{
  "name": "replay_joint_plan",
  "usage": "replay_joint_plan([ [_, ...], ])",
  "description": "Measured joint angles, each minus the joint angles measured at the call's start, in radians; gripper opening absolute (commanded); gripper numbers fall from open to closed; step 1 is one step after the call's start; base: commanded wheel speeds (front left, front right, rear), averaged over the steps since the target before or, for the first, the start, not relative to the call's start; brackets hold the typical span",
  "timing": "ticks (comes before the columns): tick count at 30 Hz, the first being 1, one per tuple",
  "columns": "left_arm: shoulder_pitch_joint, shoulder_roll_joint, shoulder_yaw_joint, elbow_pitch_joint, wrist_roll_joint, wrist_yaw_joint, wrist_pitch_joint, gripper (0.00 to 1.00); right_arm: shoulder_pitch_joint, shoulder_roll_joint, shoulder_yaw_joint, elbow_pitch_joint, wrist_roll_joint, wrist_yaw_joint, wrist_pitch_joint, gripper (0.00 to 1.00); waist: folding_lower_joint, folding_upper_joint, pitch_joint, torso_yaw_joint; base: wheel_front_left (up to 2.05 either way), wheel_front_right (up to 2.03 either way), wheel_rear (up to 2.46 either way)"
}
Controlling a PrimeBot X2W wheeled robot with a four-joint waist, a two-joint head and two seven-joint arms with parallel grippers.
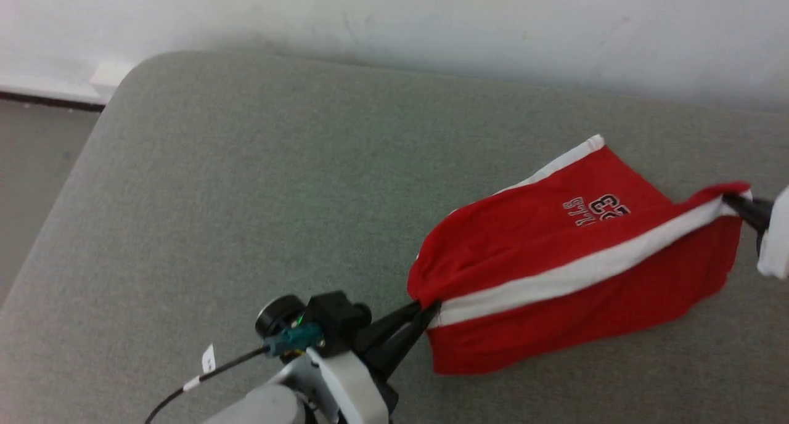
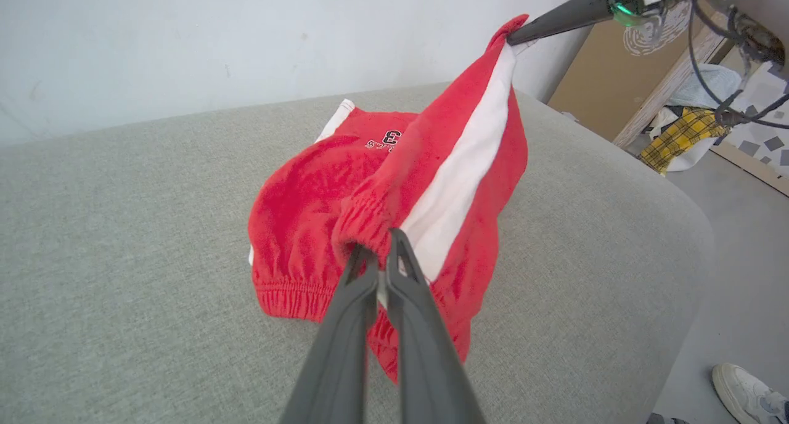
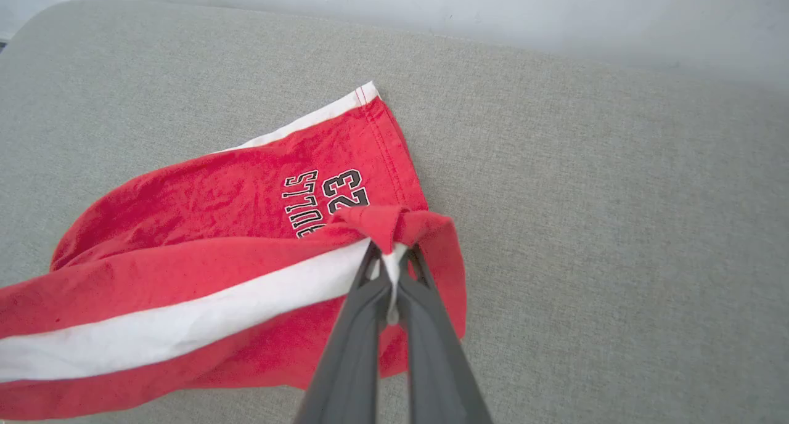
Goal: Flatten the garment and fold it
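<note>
The left end effector (image 2: 379,254) is pinched closed on the gathered waistband, and the right end effector (image 3: 389,260) on a hem corner, of bright red soft-fabric shorts with white side stripes (image 1: 555,251). The shorts are half lifted off a grey cloth-covered tabletop (image 1: 246,165). The cloth looks light and limp, probably best gripped at its corners.

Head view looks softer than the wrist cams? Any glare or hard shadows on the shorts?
Head view: yes, soft; the print on the shorts is smeared, light flat, no glare. Left wrist view: sharper, but the wide angle bows the edge of the grey cushion. Right wrist view: sharpest, hem stitching and print legible, only a faint shadow under the fabric.
</note>
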Motion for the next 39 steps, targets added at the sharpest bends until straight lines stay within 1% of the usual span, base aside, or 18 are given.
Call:
replay_joint_plan([
  [6,-0.087,-0.071,0.018,0.074,-0.001,-0.03,-0.011,0.0,-0.196,0.004,0.06,0.168,-0.102,-0.001,0.002,0.0,0.0,0.0,0.082,0.043,0.0,0.0,0.0],
  [12,-0.159,-0.138,0.03,0.185,-0.001,-0.059,-0.051,0.0,-0.337,-0.009,0.133,0.321,-0.189,-0.001,-0.053,0.0,0.0,0.0,0.155,0.082,0.0,0.0,0.0],
  [14,-0.174,-0.154,0.03,0.217,-0.001,-0.071,-0.062,0.0,-0.372,-0.009,0.151,0.368,-0.209,-0.001,-0.075,0.0,0.0,0.0,0.173,0.093,0.0,0.0,0.0],
  [18,-0.193,-0.18,0.033,0.272,-0.001,-0.079,-0.085,0.0,-0.432,-0.014,0.179,0.448,-0.247,-0.001,-0.118,0.0,-0.0001,0.0,0.203,0.114,0.0,0.0,0.0],
  [27,-0.23,-0.23,0.028,0.37,-0.001,-0.101,-0.123,0.0,-0.505,-0.023,0.217,0.593,-0.277,-0.001,-0.214,0.0,-0.0002,0.0,0.247,0.14,0.0,0.0,0.0],
  [28,-0.232,-0.234,0.027,0.38,-0.001,-0.102,-0.125,0.0,-0.508,-0.024,0.222,0.602,-0.277,-0.001,-0.23,0.38,-0.0002,0.0,0.25,0.141,0.0,0.0,0.0],
  [29,-0.234,-0.237,0.024,0.389,0.0,-0.108,-0.125,0.0,-0.511,-0.023,0.221,0.612,-0.277,-0.001,-0.248,1.0,-0.0002,0.0,0.252,0.142,0.0,0.0,0.0],
  [30,-0.237,-0.239,0.021,0.399,0.0,-0.109,-0.128,0.0,-0.514,-0.021,0.223,0.623,-0.277,-0.001,-0.264,1.0,-0.0002,0.0,0.252,0.142,0.0,0.0,0.0],
  [31,-0.24,-0.241,0.019,0.41,0.001,-0.109,-0.131,0.27,-0.516,-0.018,0.23,0.633,-0.275,-0.001,-0.277,1.0,-0.0002,0.0,0.251,0.142,0.0,0.0,0.0],
  [32,-0.243,-0.243,0.018,0.42,0.003,-0.109,-0.132,0.9,-0.516,-0.016,0.236,0.642,-0.272,-0.001,-0.29,1.0,-0.0002,-0.0001,0.247,0.141,0.0,0.0,0.0],
  [33,-0.243,-0.244,0.017,0.43,0.004,-0.109,-0.134,1.0,-0.516,-0.015,0.247,0.649,-0.265,-0.001,-0.307,1.0,-0.0003,0.0,0.243,0.14,0.0,0.0,0.0],
  [37,-0.242,-0.245,0.019,0.459,0.007,-0.107,-0.143,1.0,-0.515,-0.018,0.286,0.666,-0.228,-0.001,-0.387,1.0,-0.0004,0.0,0.211,0.133,0.0,0.0,0.0],
  [39,-0.237,-0.242,0.026,0.463,0.006,-0.099,-0.151,1.0,-0.514,-0.02,0.302,0.667,-0.2,-0.001,-0.437,1.0,-0.0004,0.0,0.189,0.128,0.0,0.0,0.0],
])
